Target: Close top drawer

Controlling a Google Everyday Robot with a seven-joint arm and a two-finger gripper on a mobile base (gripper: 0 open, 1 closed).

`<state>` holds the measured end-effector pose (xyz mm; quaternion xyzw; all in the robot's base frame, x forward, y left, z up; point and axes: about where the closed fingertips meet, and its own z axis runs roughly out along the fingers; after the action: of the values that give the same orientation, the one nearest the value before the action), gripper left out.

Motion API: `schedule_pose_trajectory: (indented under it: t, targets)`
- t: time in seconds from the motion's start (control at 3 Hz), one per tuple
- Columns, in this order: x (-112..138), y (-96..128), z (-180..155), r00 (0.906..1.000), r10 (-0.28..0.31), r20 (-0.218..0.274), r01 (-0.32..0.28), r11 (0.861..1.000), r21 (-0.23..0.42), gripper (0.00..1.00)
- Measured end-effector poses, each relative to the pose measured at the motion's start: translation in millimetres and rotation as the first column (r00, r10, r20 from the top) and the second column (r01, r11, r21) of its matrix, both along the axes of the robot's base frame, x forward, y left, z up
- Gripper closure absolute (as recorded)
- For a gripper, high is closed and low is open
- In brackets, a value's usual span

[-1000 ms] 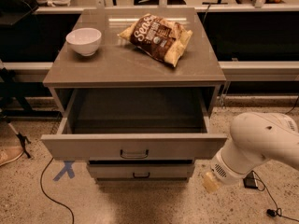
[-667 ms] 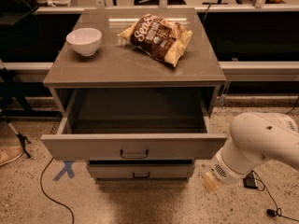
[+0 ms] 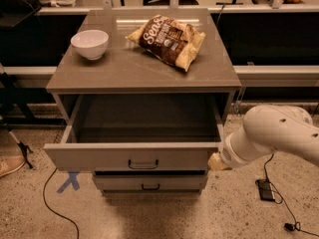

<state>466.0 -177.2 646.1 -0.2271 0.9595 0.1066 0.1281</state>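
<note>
The top drawer (image 3: 130, 157) stands pulled far out from under the grey tabletop (image 3: 142, 68). Its deep box is empty, and its flat grey-beige front carries a small dark loop handle (image 3: 143, 164). My white arm (image 3: 274, 133) comes in from the right. The gripper (image 3: 217, 161) is at the right end of the drawer's front panel, right beside it or touching it. Only its pale yellowish tip shows there.
A white bowl (image 3: 90, 44) and a brown chip bag (image 3: 169, 40) sit on the tabletop. A lower drawer front (image 3: 149, 183) is shut beneath. A cable (image 3: 55, 203) and blue tape (image 3: 69, 180) lie on the floor at left, a black device (image 3: 266, 189) at right.
My arm has risen and shifted slightly left, bringing the gripper tip from below the drawer front up to its right end. The drawer has not moved.
</note>
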Motion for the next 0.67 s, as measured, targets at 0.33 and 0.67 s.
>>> schedule_pose_trajectory:
  t: [0.33,0.67]
  targets:
    - [41.3,4.2,7.6,0.9946,-0.057,0.087,0.056,0.998,0.012,1.00]
    - [60.7,7.5,7.5,0.9888,-0.101,0.110,0.099,0.995,0.023,1.00]
